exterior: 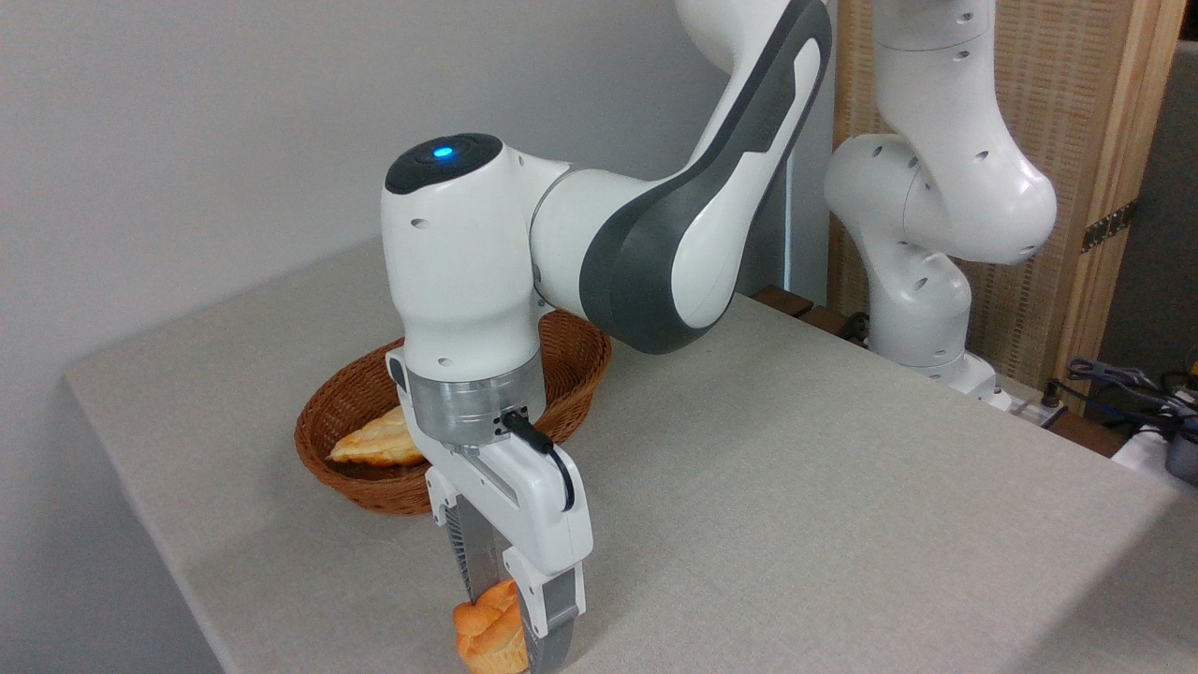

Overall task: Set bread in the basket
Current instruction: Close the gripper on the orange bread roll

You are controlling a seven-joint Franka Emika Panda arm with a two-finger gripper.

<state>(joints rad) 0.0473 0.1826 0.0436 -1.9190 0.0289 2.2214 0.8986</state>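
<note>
The bread, a small orange-golden knotted bun, sits on the table, at the very bottom of the picture. My gripper points down over it and is open around it, one grey finger behind the bun and one in front. The front finger hides the bun's right side. The basket, oval reddish-brown wicker, stands on the table just behind and to the left of the gripper, partly covered by my wrist.
A paler braided loaf lies in the basket's left end. The table's left edge runs well to the left of the bun. My arm's base and some cables stand at the right. The grey table stretches to the right.
</note>
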